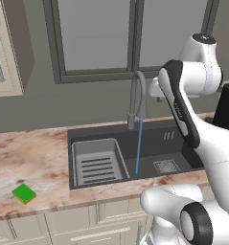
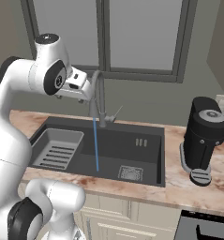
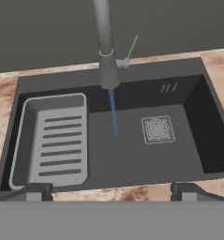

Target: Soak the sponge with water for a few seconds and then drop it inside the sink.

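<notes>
claw [image 3: 111, 191] spread wide and empty hangs over the sink [image 3: 197, 101] near the water [image 3: 113, 112], while the sponge [image 1: 24, 193] lies well off at lower left on the bench [image 1: 34, 153], long axis slanting toward the upper left.

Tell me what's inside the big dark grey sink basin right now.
The dark grey rectangular sink holds a light grey ribbed rack insert, a square drain grate and a thin blue water stream striking its floor. Nothing lies on the rack; beneath it is hidden.
</notes>
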Motion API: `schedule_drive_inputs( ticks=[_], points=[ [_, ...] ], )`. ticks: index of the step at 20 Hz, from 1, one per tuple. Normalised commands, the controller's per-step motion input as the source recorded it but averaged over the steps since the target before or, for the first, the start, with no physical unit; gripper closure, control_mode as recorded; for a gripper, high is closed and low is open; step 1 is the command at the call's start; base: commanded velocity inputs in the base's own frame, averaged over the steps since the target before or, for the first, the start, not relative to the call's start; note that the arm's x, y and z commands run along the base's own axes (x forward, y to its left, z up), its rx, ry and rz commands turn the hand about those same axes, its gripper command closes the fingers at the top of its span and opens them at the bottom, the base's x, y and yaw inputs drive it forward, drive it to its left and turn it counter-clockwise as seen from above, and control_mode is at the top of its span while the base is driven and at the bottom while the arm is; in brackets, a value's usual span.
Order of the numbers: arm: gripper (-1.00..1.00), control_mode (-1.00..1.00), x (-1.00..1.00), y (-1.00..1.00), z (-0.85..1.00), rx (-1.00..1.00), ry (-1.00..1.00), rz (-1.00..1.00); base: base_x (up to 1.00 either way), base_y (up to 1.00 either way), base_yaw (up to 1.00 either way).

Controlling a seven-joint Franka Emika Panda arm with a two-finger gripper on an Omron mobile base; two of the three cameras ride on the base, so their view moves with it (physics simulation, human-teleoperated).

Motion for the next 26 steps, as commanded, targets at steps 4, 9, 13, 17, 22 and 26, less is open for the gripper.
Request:
schedule_drive_inputs(
  ticks=[4,9,13,17,22,26],
  points=[
    [-1.00,-1.00,0.11,0.57,-0.56,0.00,0.00,0.06,0.00,0.00,0.00],
    [-1.00,-1.00,0.00,0.70,-0.27,0.00,0.00,0.06,0.00,0.00,0.00],
    [-1.00,-1.00,0.00,0.74,-0.14,0.00,0.04,0.06,0.00,0.00,0.00],
    [-1.00,-1.00,0.00,0.71,-0.06,0.00,0.13,0.06,0.00,0.00,0.00],
    [-1.00,-1.00,0.01,0.70,-0.10,0.00,0.25,0.08,0.00,0.00,0.00],
    [-1.00,-1.00,0.29,0.64,-0.31,0.00,0.39,0.10,0.00,0.00,0.00]
  ],
)
